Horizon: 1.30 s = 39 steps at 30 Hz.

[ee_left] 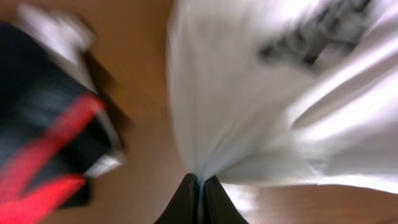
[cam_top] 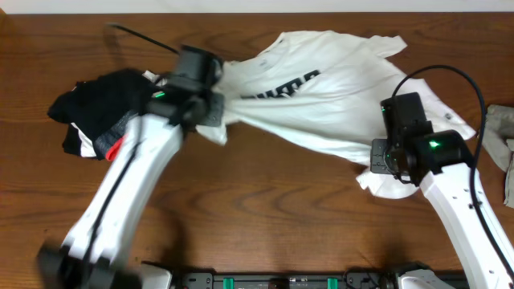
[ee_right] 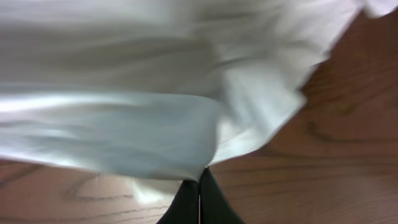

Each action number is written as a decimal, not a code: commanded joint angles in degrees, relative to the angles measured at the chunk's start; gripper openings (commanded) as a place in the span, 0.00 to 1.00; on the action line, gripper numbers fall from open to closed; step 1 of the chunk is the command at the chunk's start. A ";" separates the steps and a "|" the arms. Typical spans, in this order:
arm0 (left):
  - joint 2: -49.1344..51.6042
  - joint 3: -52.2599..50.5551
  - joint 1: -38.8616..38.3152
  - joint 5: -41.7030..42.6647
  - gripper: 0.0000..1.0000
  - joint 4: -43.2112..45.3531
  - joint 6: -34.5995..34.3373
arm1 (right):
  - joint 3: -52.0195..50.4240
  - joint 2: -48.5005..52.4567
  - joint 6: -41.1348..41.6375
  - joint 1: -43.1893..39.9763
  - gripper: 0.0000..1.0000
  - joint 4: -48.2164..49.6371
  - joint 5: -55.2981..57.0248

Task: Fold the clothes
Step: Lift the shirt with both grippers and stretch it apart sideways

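The left gripper [cam_top: 215, 109] is pinched shut on the T-shirt [cam_top: 321, 100], whose long axis stretches rightward across the table [cam_top: 265, 209] to the right gripper [cam_top: 385, 160], likewise clamped on its lower hem.

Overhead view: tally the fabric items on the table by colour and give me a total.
White: 1, the white T-shirt
Black: 1, the pile of black garments, counted as one heap
Grey-beige: 1, the small cloth
Total: 3
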 commanded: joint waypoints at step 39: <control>-22.91 54.86 1.60 2.93 0.06 -27.71 1.07 | 52.63 -10.45 -12.20 -1.53 0.01 -5.75 0.68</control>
